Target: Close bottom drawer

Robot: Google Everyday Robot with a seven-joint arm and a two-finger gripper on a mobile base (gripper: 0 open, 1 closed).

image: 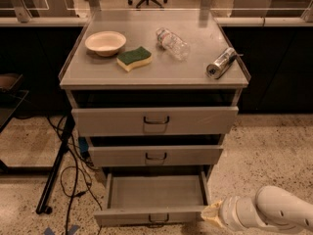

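Observation:
The bottom drawer (155, 216) is the lowest of three grey metal drawers in the cabinet. It is pulled far out and its tray looks bare. Its narrow front panel carries a small dark wire handle near the frame's lower edge. My gripper (211, 213) comes in from the lower right on a white arm. Its pale tip sits at the right end of the drawer's front panel, touching or nearly touching it. The middle drawer (155, 156) and top drawer (155, 120) stand slightly out.
On the cabinet top (98, 75) lie a cream bowl (105, 42), a green and yellow sponge (134, 58), a clear plastic bottle (172, 43) and a silver can (221, 63). A black stand leg (55, 168) and cables lie on the floor at left. Dark counters run behind.

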